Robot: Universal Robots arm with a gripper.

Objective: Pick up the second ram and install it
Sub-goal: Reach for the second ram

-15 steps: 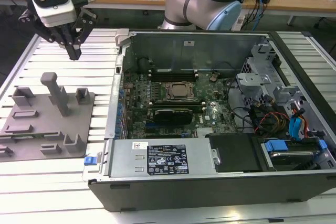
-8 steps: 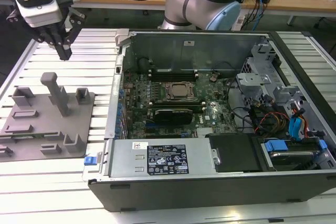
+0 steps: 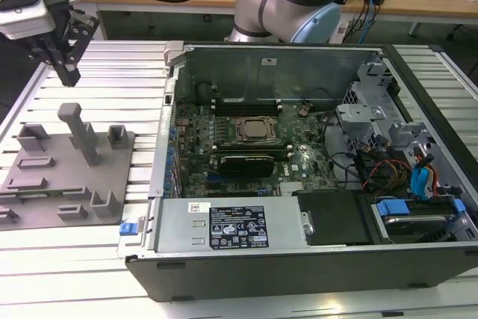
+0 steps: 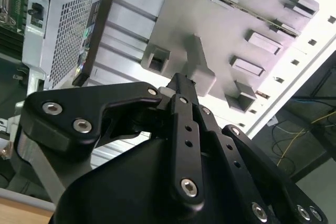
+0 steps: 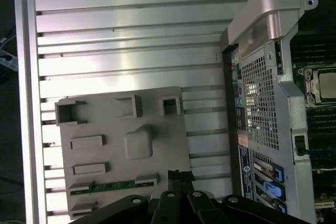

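**Second RAM: Location, Handling and Markings**

**Location.** The second ram (image 5: 123,185) stands on edge in a slot of the grey fixture plate (image 5: 100,121), between two grey end blocks. In the first wrist view this is the row of the plate nearest the gripper (image 5: 180,176). In the exterior view the fixture plate (image 3: 112,166) lies at the left of the frame, beside the open computer case (image 3: 299,274). There the stick is too thin to pick out with confidence.

**Tool state.** The gripper (image 3: 72,74) hangs at the upper left of the exterior view, over the slatted table (image 3: 127,87) near the plate and well apart from the stick. Its fingers are closed together and carry nothing.

**Handling.** Treat the stick as light, thin and stiff, but brittle; it likely tolerates no bending or twisting. Only its green upper edge shows above the slot. The sound place for you to take hold is therefore across the two flat faces near mid-length, clear of the end blocks. Expect smooth faces that can slip under a weak squeeze, and parts on them that a hard squeeze may damage.

**Markings.** No label shows on the stick from this angle. A dark label (image 3: 237,234) and a small white label (image 3: 198,208) sit on the metal cover at the lower centre of the exterior view. A red-orange sticker (image 5: 243,140) sits on the case's rear panel. Their print is too small for you to read.
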